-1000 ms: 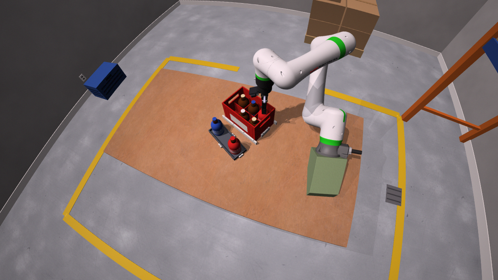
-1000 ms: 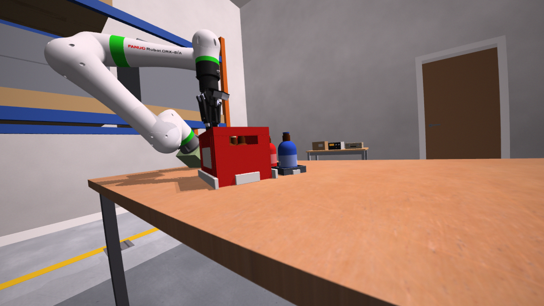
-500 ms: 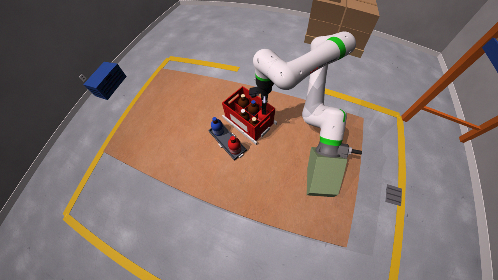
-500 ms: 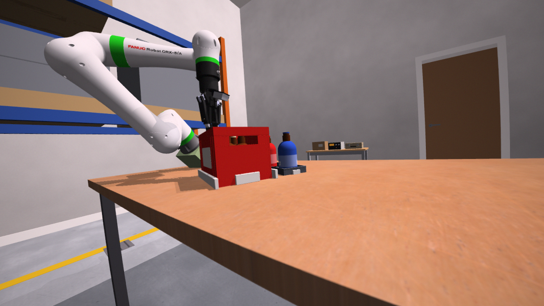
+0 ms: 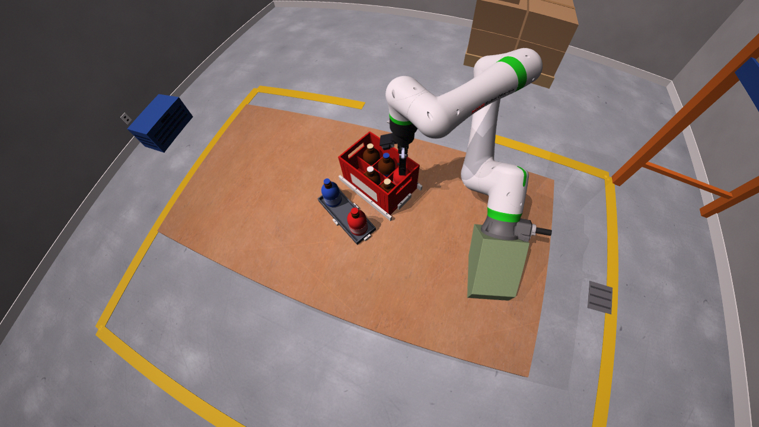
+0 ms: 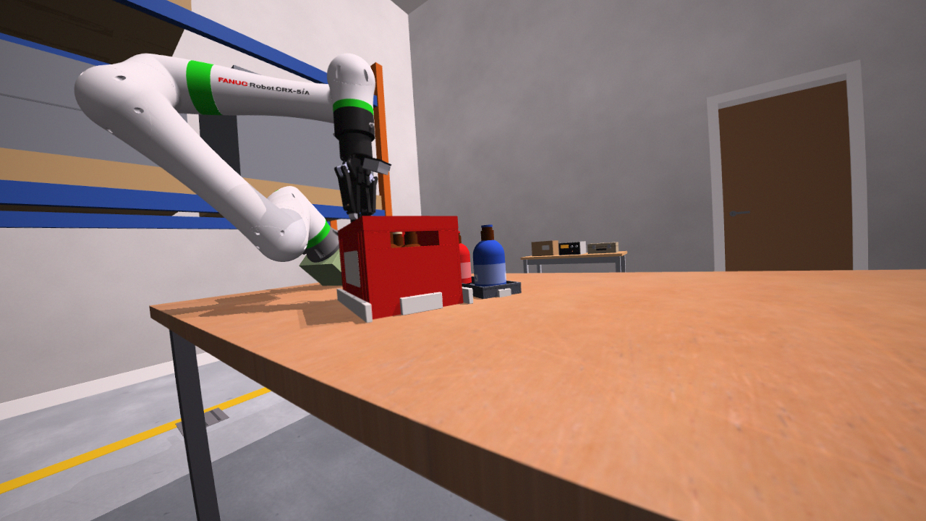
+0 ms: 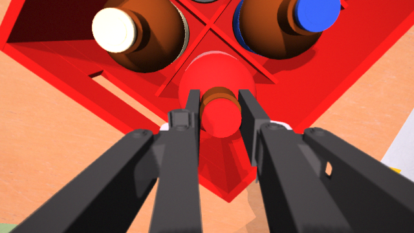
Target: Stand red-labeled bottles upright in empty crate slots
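My gripper is shut on the neck of a red-labeled bottle with a red cap, which stands in a corner slot of the red crate. In the overhead view the gripper reaches down into the crate's far right corner. Beside it in the crate stand a white-capped brown bottle and a blue-capped bottle. On the dark tray in front of the crate stand a second red-labeled bottle and a blue-labeled bottle.
The crate sits between white stops on the wooden table, with the tray right beside it. The arm's green base stands at the table's right. A blue box lies on the floor at the left, and stacked cardboard boxes are behind the arm.
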Available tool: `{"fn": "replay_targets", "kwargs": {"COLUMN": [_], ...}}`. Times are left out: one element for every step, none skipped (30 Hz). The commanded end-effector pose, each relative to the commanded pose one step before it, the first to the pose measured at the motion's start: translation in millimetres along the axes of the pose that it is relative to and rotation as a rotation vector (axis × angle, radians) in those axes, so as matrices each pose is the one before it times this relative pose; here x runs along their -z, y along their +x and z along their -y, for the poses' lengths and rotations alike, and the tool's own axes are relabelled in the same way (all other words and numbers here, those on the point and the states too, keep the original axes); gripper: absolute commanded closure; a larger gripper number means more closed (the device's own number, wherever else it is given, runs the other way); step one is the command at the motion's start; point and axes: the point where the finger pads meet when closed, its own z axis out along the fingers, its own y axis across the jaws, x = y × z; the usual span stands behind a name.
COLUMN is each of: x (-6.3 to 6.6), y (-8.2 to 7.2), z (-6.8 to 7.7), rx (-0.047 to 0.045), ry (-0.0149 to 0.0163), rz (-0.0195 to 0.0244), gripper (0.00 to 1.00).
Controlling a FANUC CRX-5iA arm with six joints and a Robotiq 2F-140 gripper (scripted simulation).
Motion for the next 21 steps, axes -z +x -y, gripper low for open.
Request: {"fn": "replay_targets", "kwargs": {"x": [-0.66, -0.49, -0.49, -0.48, -0.48, -0.47, -0.46, -0.45, -0.44, -0.42, -0.41, 0.00, 0.00, -0.39, -0.38, -0.36, -0.34, -0.32, -0.30, -0.28, -0.26], "y": [0.59, 0.01, 0.01, 0.01, 0.01, 0.01, 0.00, 0.00, 0.00, 0.00, 0.01, 0.00, 0.00, 0.01, 0.01, 0.01, 0.00, 0.00, 0.00, 0.00, 0.00], "z": [-0.05, 0.00, 0.00, 0.00, 0.00, 0.00, 0.00, 0.00, 0.00, 0.00, 0.00, 0.00, 0.00, 0.00, 0.00, 0.00, 0.00, 0.00, 0.00, 0.00, 0.00], "rx": [-0.00002, 0.00000, 0.00000, 0.00000, 0.00000, 0.00000, 0.00000, 0.00000, 0.00000, 0.00000, 0.00000, 0.00000, 0.00000, 0.00000, 0.00000, 0.00000, 0.00000, 0.00000, 0.00000, 0.00000, 0.00000], "ry": [-0.00020, 0.00000, 0.00000, 0.00000, 0.00000, 0.00000, 0.00000, 0.00000, 0.00000, 0.00000, 0.00000, 0.00000, 0.00000, 0.00000, 0.00000, 0.00000, 0.00000, 0.00000, 0.00000, 0.00000, 0.00000], "rz": [-0.00166, 0.00000, 0.00000, 0.00000, 0.00000, 0.00000, 0.00000, 0.00000, 0.00000, 0.00000, 0.00000, 0.00000, 0.00000, 0.00000, 0.00000, 0.00000, 0.00000, 0.00000, 0.00000, 0.00000, 0.00000], "gripper": [0.90, 0.90, 0.90, 0.90, 0.90, 0.90, 0.90, 0.90, 0.90, 0.90, 0.90, 0.90, 0.90, 0.90, 0.90, 0.90, 0.90, 0.90, 0.90, 0.90, 0.90]}}
